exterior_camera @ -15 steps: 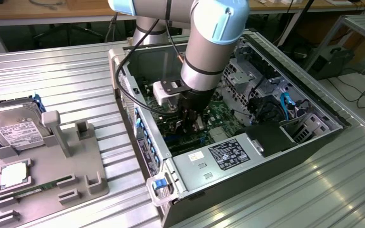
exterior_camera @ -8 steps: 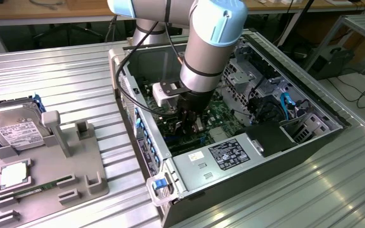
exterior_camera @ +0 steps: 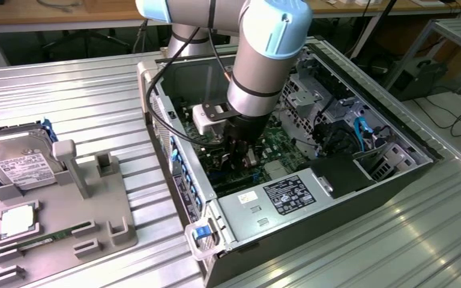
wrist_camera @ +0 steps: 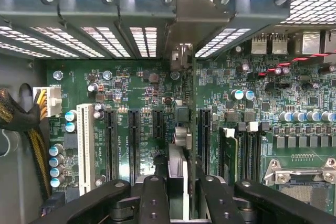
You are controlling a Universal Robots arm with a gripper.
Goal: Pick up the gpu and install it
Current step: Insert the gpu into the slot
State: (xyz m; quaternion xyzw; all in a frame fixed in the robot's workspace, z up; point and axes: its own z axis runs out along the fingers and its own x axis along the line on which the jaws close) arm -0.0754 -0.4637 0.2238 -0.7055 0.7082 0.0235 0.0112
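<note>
Arm: the grey Universal Robots arm (exterior_camera: 259,60) reaches down into the open computer case (exterior_camera: 391,180), which lies on its side on the ribbed metal tabletop (exterior_camera: 78,102); the wrist sits low over the motherboard (exterior_camera: 283,147).
Gripper: the gripper (wrist_camera: 178,182) has its black fingers (wrist_camera: 153,198) drawn narrow, pinching the gpu (wrist_camera: 181,129); in the exterior view the gripper (exterior_camera: 239,157) is deep in the case, beside the blue slot latches (exterior_camera: 189,186) along the case's rear edge.
Gpu: seen edge-on in the wrist view, a thin card standing upright between the fingers; its metal end bracket (wrist_camera: 191,22) lines up with the row of perforated slot covers (wrist_camera: 100,38); whether its lower edge touches the board cannot be told.
Slots: black expansion slots (wrist_camera: 111,142) and one white slot (wrist_camera: 83,145) lie just beside the card; memory sockets (wrist_camera: 247,153) and the processor socket (wrist_camera: 304,174) lie on its other side.
Power supply: a silver box with a dark label (exterior_camera: 288,195) at the case's near end.
Fixture: a grey holder (exterior_camera: 62,228) near the tabletop's edge at the exterior view's left carries a silver hard drive (exterior_camera: 14,162), a processor (exterior_camera: 18,219) and a green memory stick (exterior_camera: 42,242), well apart from the case.
</note>
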